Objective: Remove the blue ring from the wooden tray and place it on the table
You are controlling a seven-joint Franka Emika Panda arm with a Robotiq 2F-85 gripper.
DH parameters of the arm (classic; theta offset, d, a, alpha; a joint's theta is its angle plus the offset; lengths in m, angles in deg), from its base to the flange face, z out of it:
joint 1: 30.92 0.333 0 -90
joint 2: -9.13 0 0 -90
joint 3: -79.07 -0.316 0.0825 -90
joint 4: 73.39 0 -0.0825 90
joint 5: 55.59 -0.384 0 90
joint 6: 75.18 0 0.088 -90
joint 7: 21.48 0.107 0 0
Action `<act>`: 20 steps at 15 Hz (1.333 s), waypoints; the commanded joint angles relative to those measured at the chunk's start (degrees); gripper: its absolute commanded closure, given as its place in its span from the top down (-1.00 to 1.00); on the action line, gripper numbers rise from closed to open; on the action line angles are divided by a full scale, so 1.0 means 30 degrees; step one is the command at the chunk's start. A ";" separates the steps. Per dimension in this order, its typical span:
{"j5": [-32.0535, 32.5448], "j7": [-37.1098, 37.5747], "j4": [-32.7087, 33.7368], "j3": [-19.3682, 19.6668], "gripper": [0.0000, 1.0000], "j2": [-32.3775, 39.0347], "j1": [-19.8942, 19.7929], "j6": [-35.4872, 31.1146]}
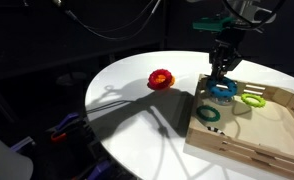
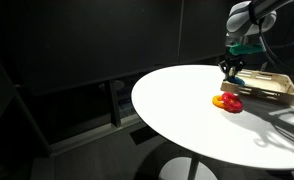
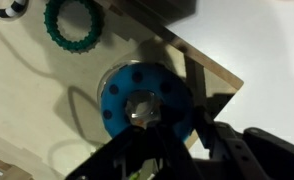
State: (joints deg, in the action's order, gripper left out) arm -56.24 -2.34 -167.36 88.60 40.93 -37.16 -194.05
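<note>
The blue ring (image 1: 223, 92) is in my gripper, on top of a clear round toy in the wooden tray (image 1: 249, 143), near its far corner. In the wrist view the blue ring (image 3: 122, 100) fills the middle, with a shiny grey piece in its hole. My gripper (image 1: 223, 68) hangs straight above the ring, fingers pointing down. In the wrist view the gripper (image 3: 197, 130) is closed on the ring, with one finger over the ring and the other outside its rim, by the tray wall (image 3: 212, 70). The white table (image 1: 137, 100) shows in both exterior views, and the gripper (image 2: 232, 68) is over the tray (image 2: 272, 90).
A dark green ring (image 1: 209, 114) (image 3: 75, 22) and a lime-green ring (image 1: 253, 99) lie in the tray beside the blue one. A red ring (image 1: 161, 79) (image 2: 228, 101) lies on the table outside the tray. The table edge drops into dark surroundings.
</note>
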 commanded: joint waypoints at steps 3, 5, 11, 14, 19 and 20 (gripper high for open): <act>-0.0145 0.0285 -0.0366 -0.0055 -0.80 -0.0866 0.0210 0.0027; -0.0098 0.0292 -0.0675 -0.0084 -0.80 -0.1442 0.0334 0.0077; 0.0150 0.0232 -0.1581 -0.0300 -0.80 -0.3110 0.0982 -0.0178; 0.0321 0.0086 -0.2305 -0.0566 -0.80 -0.3782 0.1432 -0.0285; 0.0761 -0.0191 -0.3691 -0.1131 -0.80 -0.4311 0.2171 -0.0570; 0.0774 -0.0266 -0.3818 -0.1240 -0.80 -0.4307 0.2259 -0.0511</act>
State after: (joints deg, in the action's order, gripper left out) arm -55.14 -2.44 -175.56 85.79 30.21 -30.82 -194.65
